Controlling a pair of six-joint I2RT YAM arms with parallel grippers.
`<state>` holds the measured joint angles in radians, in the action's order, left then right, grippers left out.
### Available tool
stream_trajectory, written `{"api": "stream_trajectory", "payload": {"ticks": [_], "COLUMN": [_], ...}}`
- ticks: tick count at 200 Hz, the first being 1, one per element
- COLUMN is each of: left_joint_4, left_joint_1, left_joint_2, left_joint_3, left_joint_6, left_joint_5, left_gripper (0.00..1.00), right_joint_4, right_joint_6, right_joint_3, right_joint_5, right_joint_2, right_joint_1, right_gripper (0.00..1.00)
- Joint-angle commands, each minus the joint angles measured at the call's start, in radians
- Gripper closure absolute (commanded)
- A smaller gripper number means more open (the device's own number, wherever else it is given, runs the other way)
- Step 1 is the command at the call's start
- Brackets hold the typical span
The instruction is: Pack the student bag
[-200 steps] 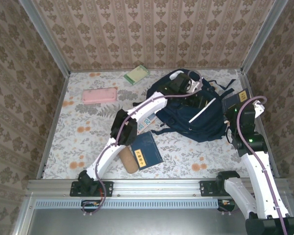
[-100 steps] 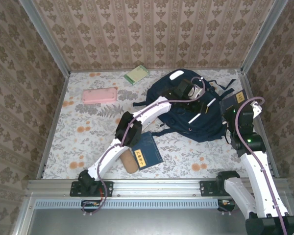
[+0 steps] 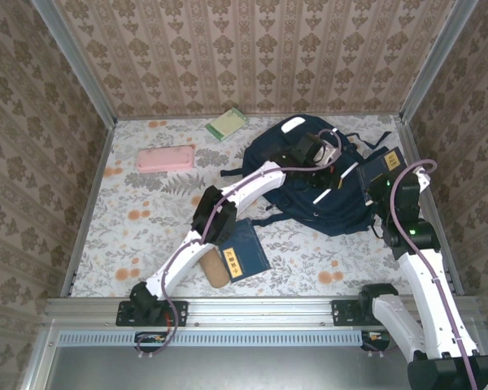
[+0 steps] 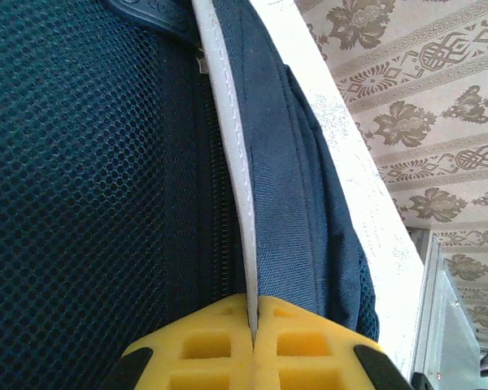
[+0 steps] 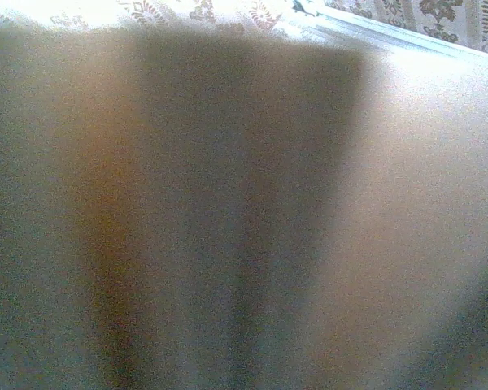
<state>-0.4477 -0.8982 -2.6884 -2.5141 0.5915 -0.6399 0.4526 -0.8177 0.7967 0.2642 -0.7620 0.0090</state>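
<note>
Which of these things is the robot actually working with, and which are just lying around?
In use: student bag; left hand, clamped on its white trim; dark book, seemingly held at the right arm.
Lying about: pink case; green notebook; blue book; brown roll.
</note>
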Motion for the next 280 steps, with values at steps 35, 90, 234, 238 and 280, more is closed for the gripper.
{"api": "stream_trajectory", "payload": {"ticks": [35,90,234,238,280], "left_joint_4": [0.049,0.097,0.174,0.173,0.202], "left_joint_1": [0.128,0.237,0.298,0.3,0.314], "left_joint_2": [0.207,0.341,0.437,0.439,0.462], "left_joint_3": [-0.007,0.003,0.061,0.062,0.091], "left_joint_6": [0.1,0.206,0.283,0.283,0.313], "left_joint_5": [-0.064,-0.116,-0.232,-0.236,-0.264], "left_gripper": [1.0,1.0,1.0,1.0,1.0], "right_joint_4": [0.079,0.155,-0.71,-0.751,-1.042], "right_joint_6": [-0.001,-0.019,-0.214,-0.229,-0.324], "right_joint_3": [0.092,0.118,-0.145,-0.144,-0.082], "right_joint_5": [0.08,0.145,-0.714,-0.737,-0.839], "right_joint_2": [0.09,0.117,-0.35,-0.381,-0.688], "right_joint_1": [0.0,0.008,-0.035,-0.034,-0.022], "right_gripper": [1.0,1.0,1.0,1.0,1.0]}}
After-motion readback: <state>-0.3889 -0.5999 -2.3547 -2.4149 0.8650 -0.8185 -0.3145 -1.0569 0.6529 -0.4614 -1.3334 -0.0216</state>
